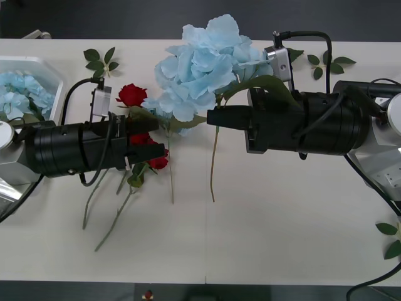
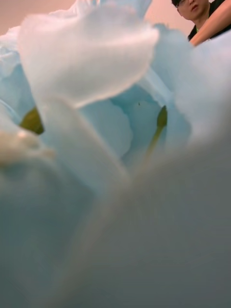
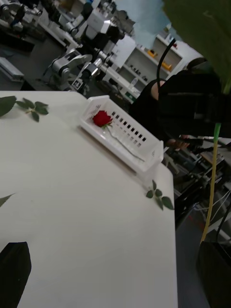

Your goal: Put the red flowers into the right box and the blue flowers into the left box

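A large blue flower (image 1: 203,59) hangs in the air over the table's middle, its stem (image 1: 213,163) dangling from my right gripper (image 1: 212,117), which is shut on it. The right wrist view has pale blue petals (image 2: 106,130) pressed close to the camera. Red flowers (image 1: 131,94) lie on the table at centre left. My left gripper (image 1: 150,135) stands open over them, its fingers (image 3: 14,269) at the wrist view's corners. The left box (image 1: 45,63) at far left holds blue flowers (image 1: 19,94). The right box (image 3: 144,149) holds one red rose (image 3: 101,118).
Loose green leaf sprigs lie at the back left (image 1: 100,61), the back right (image 1: 329,63) and the right edge (image 1: 391,238). The right-edge sprig (image 3: 159,197) lies near the right box. Bare tabletop (image 1: 263,232) spreads across the front.
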Action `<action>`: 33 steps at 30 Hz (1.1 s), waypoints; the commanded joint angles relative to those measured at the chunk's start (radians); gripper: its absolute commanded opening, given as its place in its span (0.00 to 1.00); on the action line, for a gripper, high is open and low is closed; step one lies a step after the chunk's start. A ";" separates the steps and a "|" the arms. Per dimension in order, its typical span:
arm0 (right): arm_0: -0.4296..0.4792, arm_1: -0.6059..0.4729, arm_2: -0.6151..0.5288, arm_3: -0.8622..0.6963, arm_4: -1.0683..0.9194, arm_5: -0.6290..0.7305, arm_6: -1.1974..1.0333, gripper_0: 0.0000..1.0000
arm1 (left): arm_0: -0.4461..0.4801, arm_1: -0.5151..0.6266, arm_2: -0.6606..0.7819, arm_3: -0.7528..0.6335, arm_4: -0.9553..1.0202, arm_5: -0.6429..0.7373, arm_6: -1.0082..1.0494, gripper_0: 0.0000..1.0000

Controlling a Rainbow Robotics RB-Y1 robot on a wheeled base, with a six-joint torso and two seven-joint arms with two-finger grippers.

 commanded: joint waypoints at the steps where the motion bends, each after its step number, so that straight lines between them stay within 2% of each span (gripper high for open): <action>1: -0.016 0.005 -0.001 -0.041 -0.005 -0.006 -0.030 0.00 | 0.036 -0.052 -0.047 -0.055 0.028 0.008 0.017 1.00; 11: -0.015 0.006 -0.001 -0.041 -0.005 -0.009 -0.030 0.00 | 0.134 -0.138 -0.142 -0.107 0.036 0.018 0.017 1.00; 23: -0.016 0.006 -0.001 -0.041 -0.005 -0.015 -0.030 0.00 | 0.105 -0.268 -0.166 -0.111 -0.045 -0.023 0.017 1.00; 24: -0.016 0.006 -0.001 -0.041 -0.004 -0.014 -0.030 0.00 | 0.101 -0.273 -0.164 -0.111 -0.053 -0.029 0.017 0.94; 27: -0.016 0.006 -0.001 -0.041 -0.004 -0.014 -0.030 0.00 | 0.096 -0.274 -0.164 -0.111 -0.059 -0.041 0.017 0.56; 29: -0.016 0.005 -0.001 -0.041 -0.005 -0.014 -0.030 0.00 | 0.096 -0.274 -0.164 -0.111 -0.058 -0.052 0.017 0.16; 30: -0.015 0.006 -0.001 -0.041 -0.005 -0.015 -0.030 0.00 | 0.096 -0.271 -0.164 -0.111 -0.058 -0.057 0.017 0.00; 33: -0.016 0.006 -0.001 -0.041 -0.005 -0.014 -0.030 0.00 | 0.096 -0.268 -0.164 -0.111 -0.058 -0.068 0.017 0.00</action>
